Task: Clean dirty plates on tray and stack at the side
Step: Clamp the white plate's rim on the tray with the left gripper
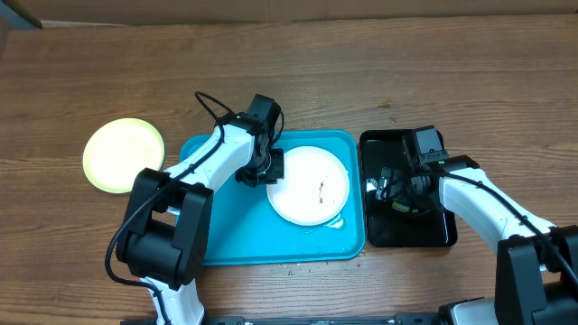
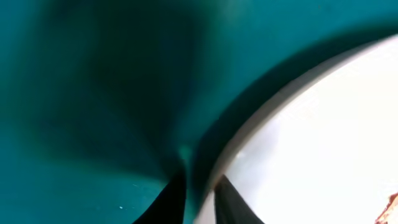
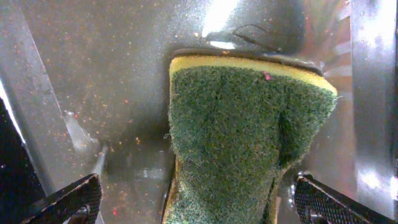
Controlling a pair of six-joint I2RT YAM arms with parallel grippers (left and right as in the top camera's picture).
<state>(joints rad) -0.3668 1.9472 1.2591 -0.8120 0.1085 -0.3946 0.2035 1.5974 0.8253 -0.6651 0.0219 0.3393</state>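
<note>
A white plate (image 1: 310, 185) with small brown smears lies on the turquoise tray (image 1: 226, 235). A shiny patch on the tray shows at its front right edge. A pale yellow-green plate (image 1: 124, 154) lies on the table at the left. My left gripper (image 1: 271, 168) is at the white plate's left edge. In the left wrist view its fingers (image 2: 200, 200) are nearly shut across the plate's rim (image 2: 261, 134). My right gripper (image 1: 400, 188) is over the black tray (image 1: 379, 144), open, its fingers (image 3: 205, 202) either side of a green and yellow sponge (image 3: 236, 137).
The black tray (image 3: 93, 74) is wet and speckled, and stands just right of the turquoise tray. Bare wooden table (image 1: 361, 72) lies behind both trays and around the yellow-green plate.
</note>
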